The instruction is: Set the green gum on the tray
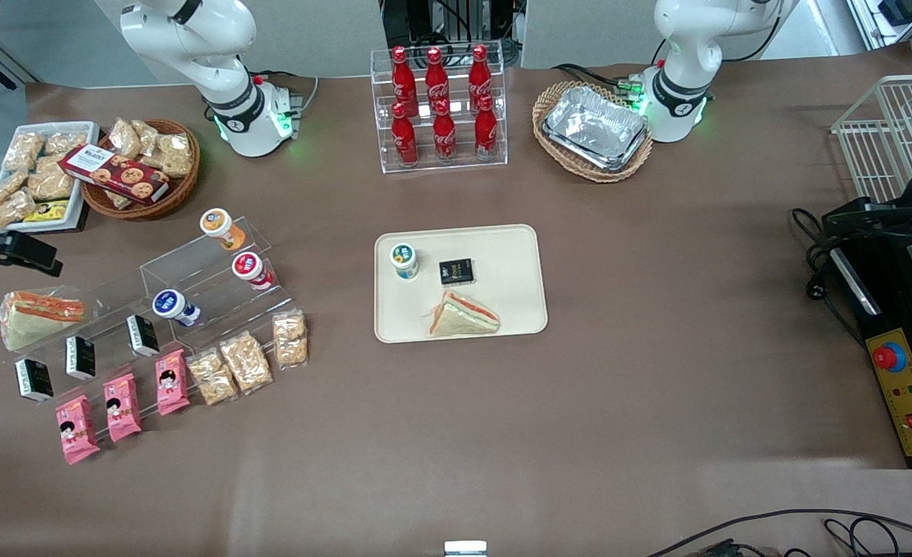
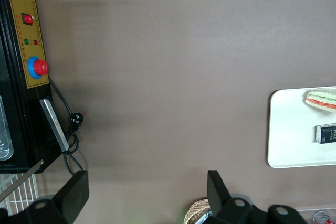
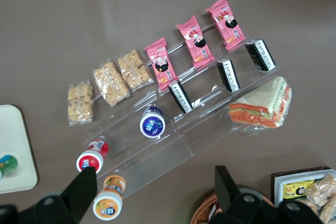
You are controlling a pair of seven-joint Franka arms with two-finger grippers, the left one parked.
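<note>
1. One green gum (image 1: pixel 404 260) bottle stands upright on the tray (image 1: pixel 514 255), near the corner farthest from the front camera on the working arm's side.
2. Two other things share the tray: a small black packet (image 1: pixel 456 271) just beside the gum, and a wrapped sandwich (image 1: pixel 462 318) nearer the front camera.
3. The gripper (image 3: pixel 152 203) hangs high above the clear stepped rack (image 3: pixel 173 129) at the working arm's end of the table, well apart from the tray, its two fingers (image 3: pixel 79 190) spread wide with nothing between them.
4. On the rack, the red-lidded bottle (image 1: pixel 250 268) and blue-lidded bottle (image 1: pixel 172 305) lie on one step, the orange-lidded bottle on another.
5. Three black packets (image 3: pixel 228 74) sit on the rack with a second sandwich (image 3: pixel 261 104) beside them; pink snack packs (image 3: pixel 197 40) and clear cracker bags (image 3: pixel 111 82) lie nearer the front camera.
6. Six red cola bottles (image 1: pixel 440 104) stand in a clear rack beside the foil tray (image 1: pixel 596 128) in its wicker basket.
</note>
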